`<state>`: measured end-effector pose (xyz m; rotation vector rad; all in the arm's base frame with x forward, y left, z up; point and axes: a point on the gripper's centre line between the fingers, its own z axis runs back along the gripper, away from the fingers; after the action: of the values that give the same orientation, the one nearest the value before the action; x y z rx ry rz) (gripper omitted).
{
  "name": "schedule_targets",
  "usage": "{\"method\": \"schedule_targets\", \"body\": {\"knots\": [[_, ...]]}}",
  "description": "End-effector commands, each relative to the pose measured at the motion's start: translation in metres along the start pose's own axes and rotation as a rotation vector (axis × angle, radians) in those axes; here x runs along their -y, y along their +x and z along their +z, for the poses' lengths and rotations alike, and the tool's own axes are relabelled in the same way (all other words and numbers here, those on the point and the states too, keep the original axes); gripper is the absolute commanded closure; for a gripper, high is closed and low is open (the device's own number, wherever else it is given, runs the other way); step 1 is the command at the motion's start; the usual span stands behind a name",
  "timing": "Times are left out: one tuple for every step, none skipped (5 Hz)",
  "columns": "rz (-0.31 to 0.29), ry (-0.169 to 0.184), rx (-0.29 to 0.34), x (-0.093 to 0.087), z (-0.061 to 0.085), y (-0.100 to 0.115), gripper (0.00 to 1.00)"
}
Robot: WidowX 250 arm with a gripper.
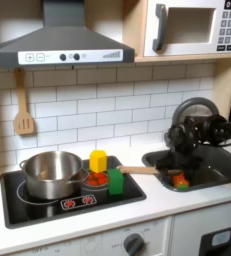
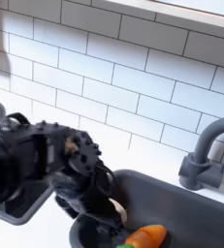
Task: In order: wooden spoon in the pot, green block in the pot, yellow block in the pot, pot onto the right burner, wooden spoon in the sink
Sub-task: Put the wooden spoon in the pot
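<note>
Pot (image 1: 52, 172), shiny steel and lidless, sits on the left burner of the black cooktop (image 1: 27, 212) in the first exterior view. To that view's right, the black sink (image 1: 222, 165) holds the arm's gripper (image 1: 177, 168), reaching down beside an orange toy (image 1: 179, 181); whether the claw is released or clenched cannot be told, since dark parts hide its tips. In the second exterior view the arm (image 2: 46, 155) bends over the sink, near an orange toy (image 2: 145, 235) and a grey tap (image 2: 206, 155). The spoon (image 1: 142, 170) lies flat between cooktop and sink. The green block (image 1: 115, 180) stands on the right burner (image 1: 105, 186), the yellow block (image 1: 98, 160) just behind it. A wooden spatula (image 1: 23, 110) hangs on the tiled wall.
</note>
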<state>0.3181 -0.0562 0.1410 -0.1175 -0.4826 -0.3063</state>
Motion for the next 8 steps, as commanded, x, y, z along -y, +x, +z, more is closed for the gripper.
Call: {"method": "schedule_targets", "body": {"knots": [[-0.078, -0.043, 0.046, 0.017, -0.009, 0.009, 0.00], [-0.126, -0.008, 0.087, 0.024, -0.011, 0.014, 0.00], [-0.128, 0.017, 0.131, 0.024, -0.013, 0.016, 0.00], [-0.126, 0.014, 0.115, 0.017, -0.013, 0.015, 0.00], [-0.103, 0.014, 0.187, 0.009, 0.002, 0.018, 0.00], [-0.093, -0.005, 0.238, 0.004, 0.016, 0.024, 0.00], [-0.096, -0.028, 0.285, 0.001, 0.027, 0.030, 0.00], [-0.088, -0.028, 0.245, -0.011, 0.016, 0.030, 0.00]]}}
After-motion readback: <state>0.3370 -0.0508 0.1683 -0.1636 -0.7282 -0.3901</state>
